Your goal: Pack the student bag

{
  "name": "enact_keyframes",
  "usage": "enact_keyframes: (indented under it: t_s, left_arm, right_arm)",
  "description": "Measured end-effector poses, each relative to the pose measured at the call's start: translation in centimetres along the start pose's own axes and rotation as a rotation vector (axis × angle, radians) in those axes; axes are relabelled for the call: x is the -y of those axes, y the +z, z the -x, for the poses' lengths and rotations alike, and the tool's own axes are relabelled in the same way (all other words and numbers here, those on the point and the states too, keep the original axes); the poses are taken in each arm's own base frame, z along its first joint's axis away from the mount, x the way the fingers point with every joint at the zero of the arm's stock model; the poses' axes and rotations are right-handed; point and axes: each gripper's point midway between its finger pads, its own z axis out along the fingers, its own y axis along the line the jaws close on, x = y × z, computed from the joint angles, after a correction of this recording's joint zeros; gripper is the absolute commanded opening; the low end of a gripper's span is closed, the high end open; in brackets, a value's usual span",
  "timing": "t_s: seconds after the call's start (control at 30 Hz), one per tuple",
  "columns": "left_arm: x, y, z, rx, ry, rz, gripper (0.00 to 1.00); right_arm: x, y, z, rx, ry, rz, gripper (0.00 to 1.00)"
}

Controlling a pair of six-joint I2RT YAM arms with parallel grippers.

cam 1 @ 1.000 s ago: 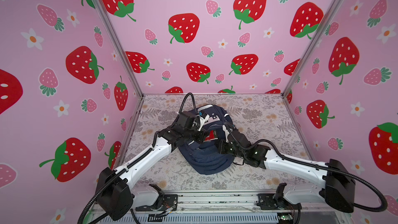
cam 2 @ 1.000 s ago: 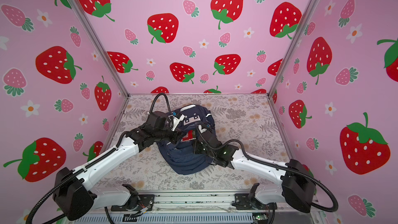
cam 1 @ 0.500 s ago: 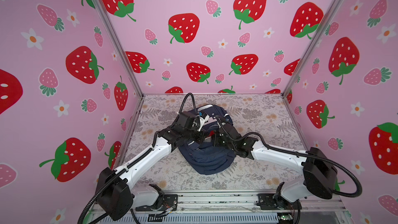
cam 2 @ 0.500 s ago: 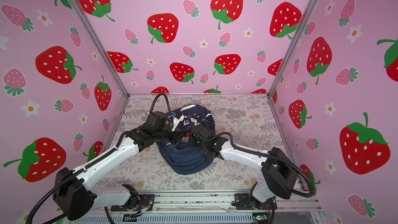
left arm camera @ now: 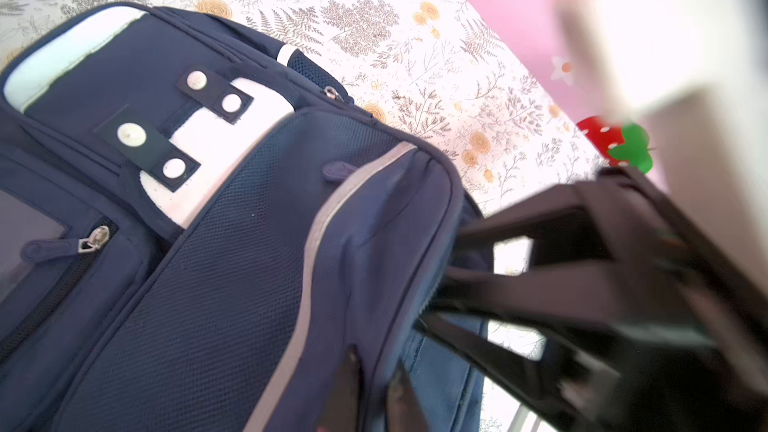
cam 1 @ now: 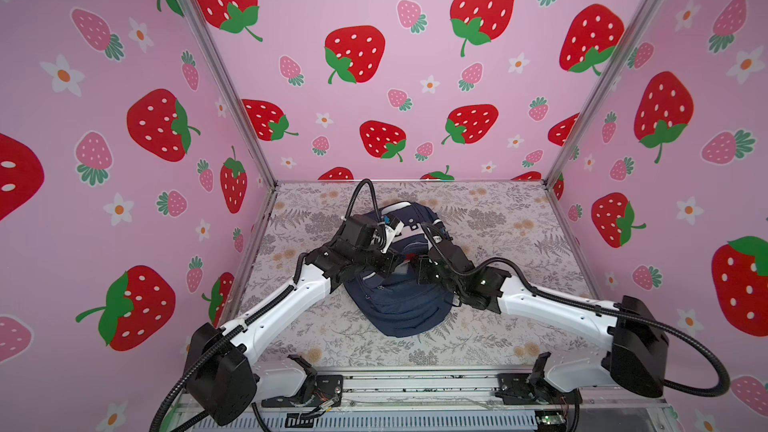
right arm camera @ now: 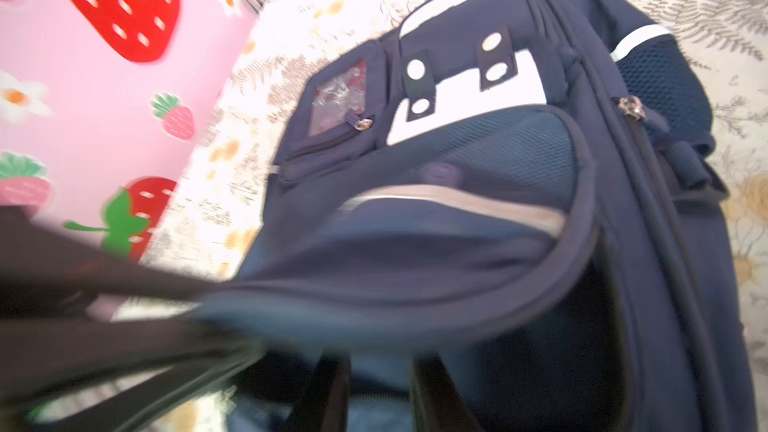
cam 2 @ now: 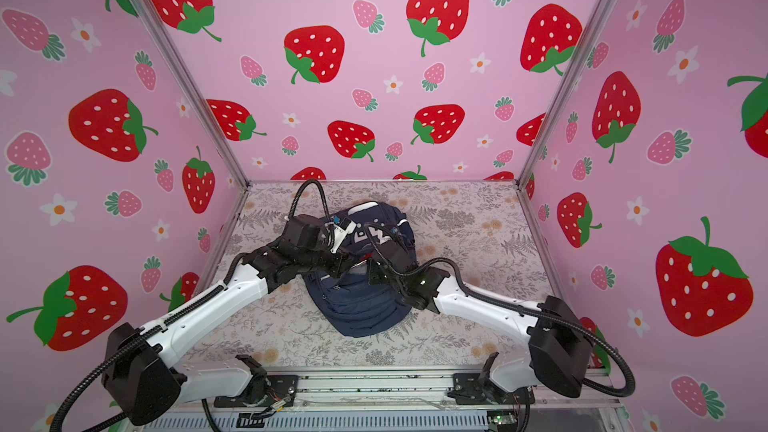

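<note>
Student bag (cam 1: 399,309) | white patch (left arm camera: 216,147), 4 silver studs (left arm camera: 196,79) | left jaws: cannot tell | right jaws: spread apart

The student bag (left arm camera: 216,305) is matt navy cloth, partly coarse mesh; its zip pull (left arm camera: 94,238) is shiny metal

The left arm (cam 1: 282,305) and right arm (cam 1: 552,309) reach inward, left gripper (left arm camera: 374,376) and right gripper (right arm camera: 380,388) nearly tip to tip, right jaws parted.

Pink strawberry-print walls (cam 1: 415,14) enclose a grey floral-patterned floor (cam 1: 498,222)
</note>
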Motion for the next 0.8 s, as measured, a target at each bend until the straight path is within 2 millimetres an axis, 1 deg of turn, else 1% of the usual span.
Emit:
enact_keyframes:
  t_s: [0.03,0.1,0.2,0.3,0.37,0.43,0.5,0.57,0.6,0.7,0.8]
  left_arm:
    - [0.2,-0.3,0.5,0.012,-0.001,0.000,0.37]
    - [0.4,-1.0,1.5,0.043,0.000,0.007,0.44]
    - [0.6,-2.9,3.2,0.112,-0.009,0.034,0.51]
    - [0.8,-5.4,4.2,0.184,-0.036,0.066,0.61]
    - [0.9,-7.4,4.7,0.238,-0.064,0.088,0.64]
    - [0.7,-9.4,4.6,0.287,-0.107,0.121,0.67]
    - [0.1,-10.8,3.6,0.322,-0.174,0.152,0.68]
    - [-1.1,-11.4,1.4,0.326,-0.272,0.186,0.68]
    - [-1.7,-11.3,0.3,0.320,-0.321,0.198,0.68]
    - [-3.5,-9.8,-3.6,0.265,-0.477,0.209,0.68]
    - [-4.3,-7.7,-6.9,0.194,-0.612,0.183,0.68]
  right_arm:
    - [-0.3,-0.7,-0.1,0.008,-0.012,0.011,0.40]
    - [-0.7,-1.9,-0.6,0.015,-0.037,0.029,0.42]
    - [-1.5,-3.1,-1.9,0.010,-0.088,0.059,0.45]
    - [-2.3,-3.9,-3.5,-0.006,-0.143,0.089,0.47]
    - [-2.7,-4.4,-4.6,-0.019,-0.178,0.111,0.50]
    - [-3.1,-4.7,-5.5,-0.029,-0.209,0.130,0.51]
    - [-3.7,-4.8,-6.3,-0.040,-0.237,0.149,0.51]
    - [-4.4,-4.8,-7.0,-0.047,-0.266,0.166,0.51]
    - [-4.7,-4.6,-7.4,-0.053,-0.278,0.168,0.54]
    - [-5.2,-3.5,-8.5,-0.078,-0.320,0.148,0.59]
    - [-5.3,-2.2,-9.1,-0.102,-0.350,0.121,0.62]
